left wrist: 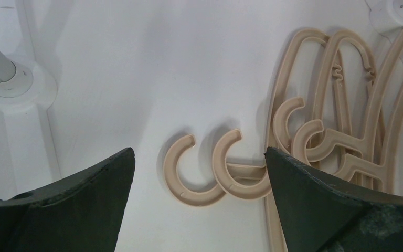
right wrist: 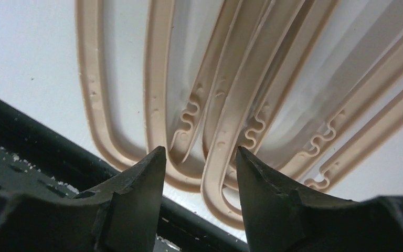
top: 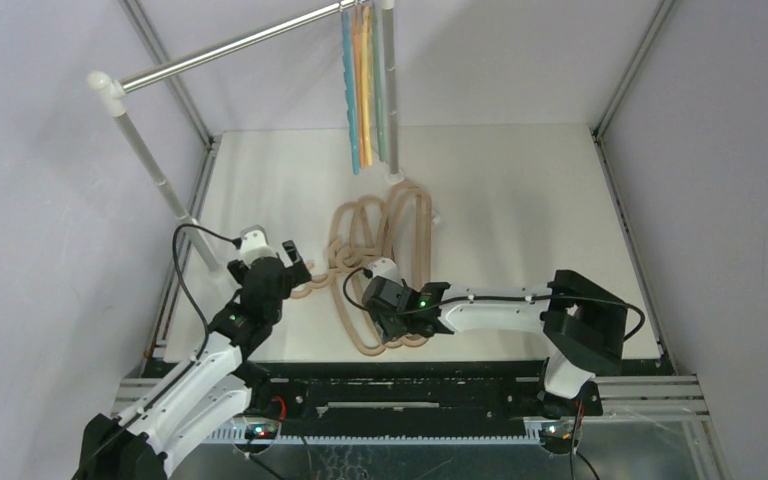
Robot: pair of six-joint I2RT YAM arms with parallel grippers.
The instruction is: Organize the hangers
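Observation:
Several thick beige hangers (top: pixel 400 225) lie in an overlapping pile on the white table, hooks to the left. Thin blue, orange, yellow and green hangers (top: pixel 365 90) hang on the silver rail at the back. My left gripper (top: pixel 298 268) is open and empty above the pile's left side; in the left wrist view (left wrist: pixel 199 152) two beige hooks (left wrist: pixel 189 176) lie between its fingers. My right gripper (top: pixel 390 322) is over the pile's near end. In the right wrist view (right wrist: pixel 200 149) it is open, and a curved hanger end (right wrist: pixel 215 181) lies between its fingers, which do not touch it.
The silver rail (top: pixel 230 45) runs on white poles; the left pole (top: pixel 155 165) stands beside my left arm, its base (left wrist: pixel 10 79) on the table. The second pole's base (left wrist: pixel 399 10) is behind the pile. The table's black front edge (right wrist: pixel 42 126) is just under my right gripper.

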